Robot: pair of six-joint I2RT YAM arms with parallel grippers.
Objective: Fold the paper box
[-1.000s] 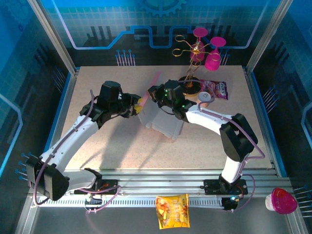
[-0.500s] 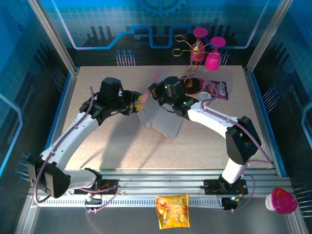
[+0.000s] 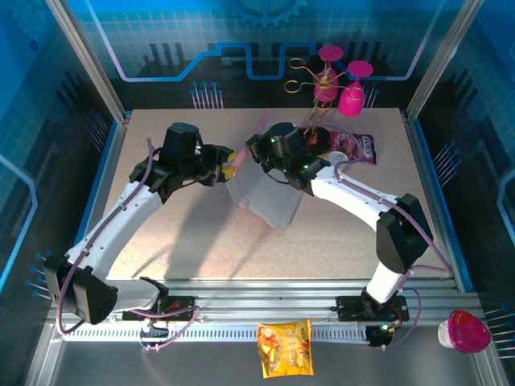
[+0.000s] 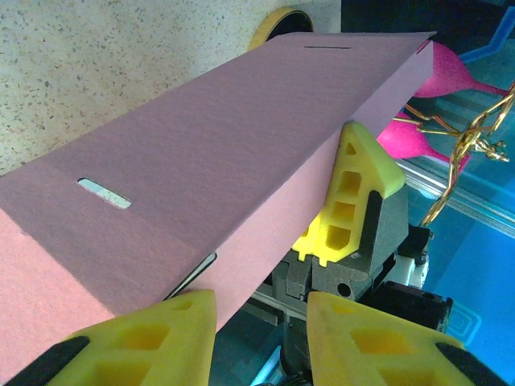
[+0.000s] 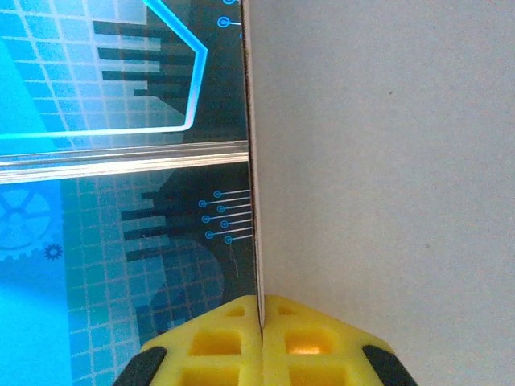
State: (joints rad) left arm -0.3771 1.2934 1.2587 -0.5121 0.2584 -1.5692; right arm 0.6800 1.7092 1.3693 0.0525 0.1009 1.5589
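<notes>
From above, the paper box [image 3: 265, 197] is hanging tilted over the middle of the counter [image 3: 161, 233], with the left fingers [image 3: 230, 165] meeting its left edge. At the left wrist, those fingers are standing parted, released, beside the box's pink panel. At the right wrist, the right fingers [image 5: 217, 342] are clenching its thin edge.

The paper box [image 3: 265, 197] is seen as a partly folded sheet of thin card, plain pink on the outside and paler, almost grey, on the inside, with creased panels and a narrow slot [image 4: 103, 193] cut near one fold. It is held raised and tilted over the middle of the table [image 3: 161, 249], somewhat nearer the far edge, with a slim pink flap [image 3: 259, 129] pointed up and away. Whether its lowest corner is rested on the table cannot be told.
</notes>
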